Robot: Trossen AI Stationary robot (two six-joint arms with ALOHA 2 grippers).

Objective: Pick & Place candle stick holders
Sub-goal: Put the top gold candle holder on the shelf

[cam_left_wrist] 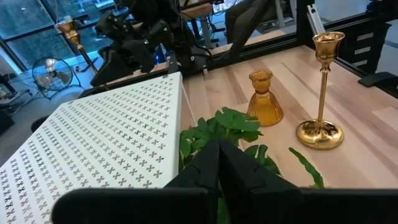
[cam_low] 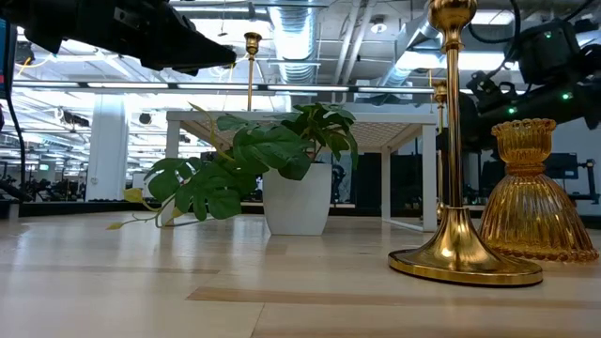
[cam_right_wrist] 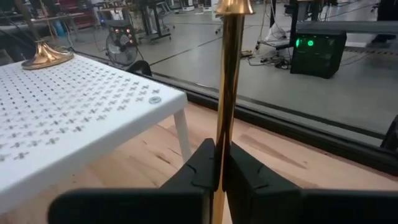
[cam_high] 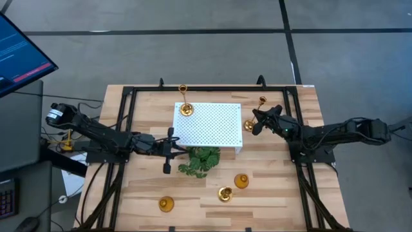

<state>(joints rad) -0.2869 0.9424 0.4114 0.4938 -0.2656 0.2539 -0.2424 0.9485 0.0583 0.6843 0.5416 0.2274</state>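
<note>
One tall gold holder (cam_high: 185, 107) stands by its round base on the far left corner of the white perforated platform (cam_high: 212, 129). My right gripper (cam_high: 257, 124) is shut on a second tall holder (cam_high: 256, 115) just right of the platform. A third tall holder (cam_high: 225, 193) and a short amber one (cam_high: 241, 182) stand on the table near the front. Another short one (cam_high: 166, 205) stands by the front edge. My left gripper (cam_high: 183, 152) is shut and empty, over the green plant (cam_high: 199, 161) at the platform's near edge. My right gripper pinches the tall holder's thin stem (cam_right_wrist: 226, 124) between its two fingers (cam_right_wrist: 199, 165). The fingers come level from the table's right side and lie across the stem. The holder stands upright in the hold. Its base rests on the table.
The potted plant (cam_low: 272, 169) sits against the platform's near side. In the low view the tall holder (cam_low: 453, 141) and the short one (cam_low: 531, 197) stand close to the camera. Black frame rails run along the table's left and right sides (cam_high: 302, 187).
</note>
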